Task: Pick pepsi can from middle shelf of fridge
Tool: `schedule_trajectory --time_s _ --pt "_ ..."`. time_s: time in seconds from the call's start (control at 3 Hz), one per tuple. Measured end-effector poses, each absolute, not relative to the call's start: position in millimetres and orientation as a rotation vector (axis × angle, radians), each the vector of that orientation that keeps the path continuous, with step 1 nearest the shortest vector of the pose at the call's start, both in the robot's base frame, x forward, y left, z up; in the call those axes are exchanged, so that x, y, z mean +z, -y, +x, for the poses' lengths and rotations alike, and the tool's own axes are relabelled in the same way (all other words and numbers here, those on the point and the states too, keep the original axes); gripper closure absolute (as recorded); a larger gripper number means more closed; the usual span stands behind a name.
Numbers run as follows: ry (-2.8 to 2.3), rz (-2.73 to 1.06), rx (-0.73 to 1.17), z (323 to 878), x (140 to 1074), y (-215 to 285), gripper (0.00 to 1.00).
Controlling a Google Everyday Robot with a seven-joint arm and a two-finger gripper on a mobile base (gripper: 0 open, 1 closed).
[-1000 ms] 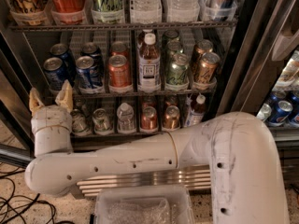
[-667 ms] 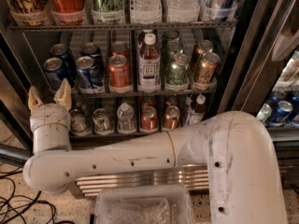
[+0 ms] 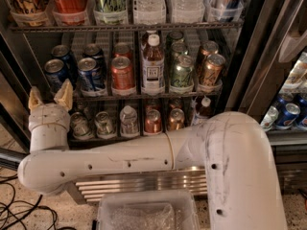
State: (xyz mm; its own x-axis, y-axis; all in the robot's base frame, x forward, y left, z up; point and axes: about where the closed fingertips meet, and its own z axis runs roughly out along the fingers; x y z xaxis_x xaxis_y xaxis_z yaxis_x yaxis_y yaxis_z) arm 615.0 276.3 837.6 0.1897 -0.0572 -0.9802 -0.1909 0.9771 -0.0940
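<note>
The fridge (image 3: pixel 249 56) stands open in front of me. Its middle shelf (image 3: pixel 153 97) is a wire rack of standard cans. Blue pepsi cans stand in its two left lanes, one at the far left front (image 3: pixel 55 74) and one beside it (image 3: pixel 91 74), with more behind them. An orange-red can (image 3: pixel 123 74), a bottle (image 3: pixel 152 66), a green can (image 3: pixel 182 74) and a copper can (image 3: pixel 211 71) stand to the right. My gripper (image 3: pixel 49 97) is open and empty. It points up, just below and in front of the far-left pepsi can, at the shelf's front rail.
The top rack holds big bottles and tall cans (image 3: pixel 69 1). The lower rack holds small pale cans (image 3: pixel 105 123). My white arm (image 3: pixel 144 159) crosses the fridge base grille (image 3: pixel 139 183). A clear plastic bin (image 3: pixel 146 212) sits below. Cables (image 3: pixel 19 214) lie on the floor at left. A second cooler (image 3: pixel 288 114) is at right.
My gripper has shifted slightly left towards the far-left pepsi can. The cans have not moved.
</note>
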Motion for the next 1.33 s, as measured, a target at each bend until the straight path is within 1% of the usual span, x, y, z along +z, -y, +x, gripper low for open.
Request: schedule_trajectory --time_s 1.33 --pt "-1.404 -0.123 -0.01 636.7 832.7 -259.7 0.36"
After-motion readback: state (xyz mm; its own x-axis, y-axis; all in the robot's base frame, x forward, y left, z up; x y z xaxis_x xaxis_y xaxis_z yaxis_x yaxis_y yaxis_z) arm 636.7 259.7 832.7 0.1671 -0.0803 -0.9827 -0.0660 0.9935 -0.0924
